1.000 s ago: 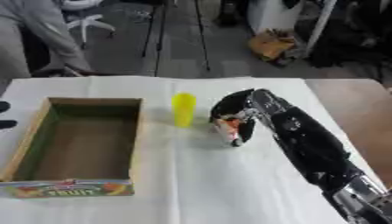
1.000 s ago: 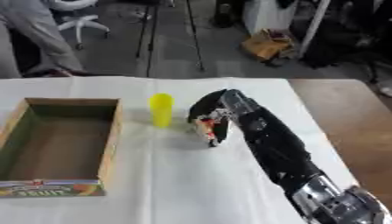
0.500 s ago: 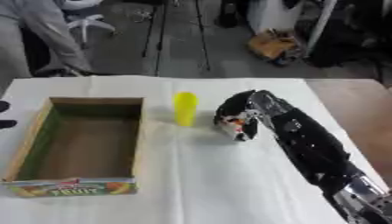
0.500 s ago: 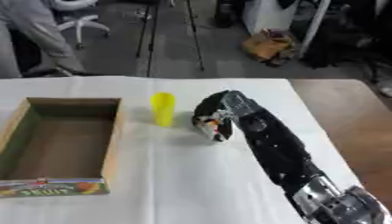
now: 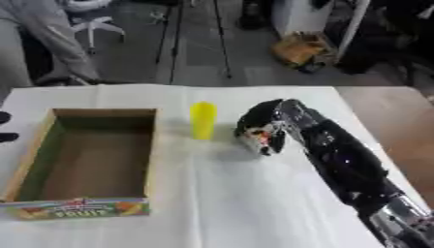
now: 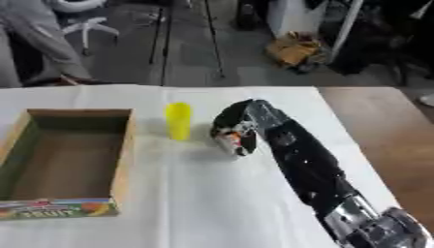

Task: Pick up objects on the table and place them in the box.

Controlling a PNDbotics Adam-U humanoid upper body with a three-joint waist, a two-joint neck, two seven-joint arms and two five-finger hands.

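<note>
Right hand closed over small object, mid-table.

Left eye view: right hand (image 5: 261, 127) curls down round a small white-and-orange object (image 5: 263, 139), just right of the upright yellow cup (image 5: 203, 119). Open box (image 5: 89, 162) sits at left on the white table (image 5: 229, 198), apart from the cup.
Right eye view: same grip; object (image 6: 231, 140) shows under the fingers (image 6: 222, 127). Left hand unseen.

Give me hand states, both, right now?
Right hand: fingers curled around a small white-and-orange object, just right of the yellow cup.
Left hand: only a dark shape at the left edge; cannot be told.
</note>
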